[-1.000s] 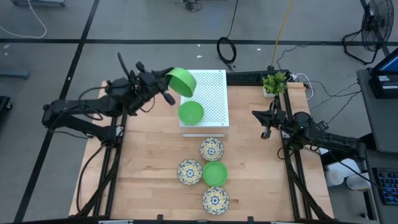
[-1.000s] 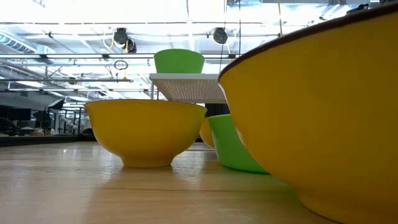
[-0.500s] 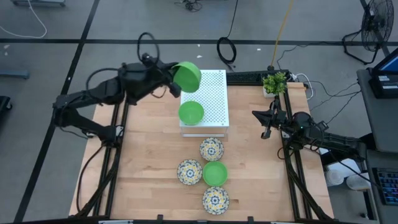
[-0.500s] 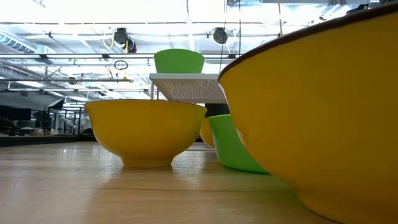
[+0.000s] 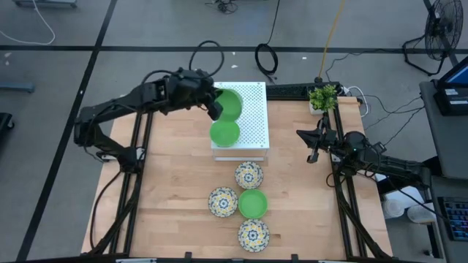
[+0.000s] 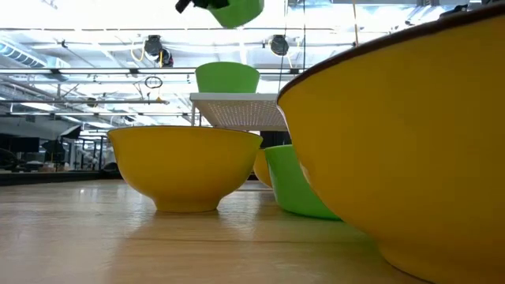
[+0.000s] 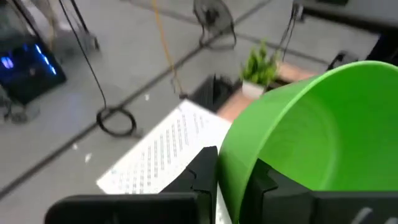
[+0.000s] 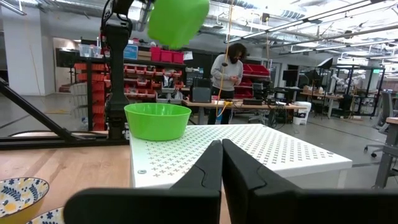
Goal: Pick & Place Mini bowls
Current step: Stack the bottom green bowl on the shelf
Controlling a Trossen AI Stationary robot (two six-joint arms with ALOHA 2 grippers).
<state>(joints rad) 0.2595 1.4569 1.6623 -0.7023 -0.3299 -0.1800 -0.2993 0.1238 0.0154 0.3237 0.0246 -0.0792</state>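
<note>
**Op:** High view: my left gripper (image 5: 215, 107) pinches a green bowl (image 5: 229, 104) over the white perforated box (image 5: 252, 109), at 12 o'clock of the placed green bowl (image 5: 224, 133).

**Sup:** Step?

**Op:** Placing, I judge; next lower, then release. Left wrist view: fingers (image 7: 205, 171) clamp its rim, tilted. Right wrist view: right gripper (image 8: 222, 163) pressed together, idle at 3 o'clock.

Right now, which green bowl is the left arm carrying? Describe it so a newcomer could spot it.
Find the white perforated box at the table's far edge. Above its far left corner, the left hand pinches the rim of a plain green bowl. Unlike the green bowl resting on the box, it hangs tilted in the air.
</note>
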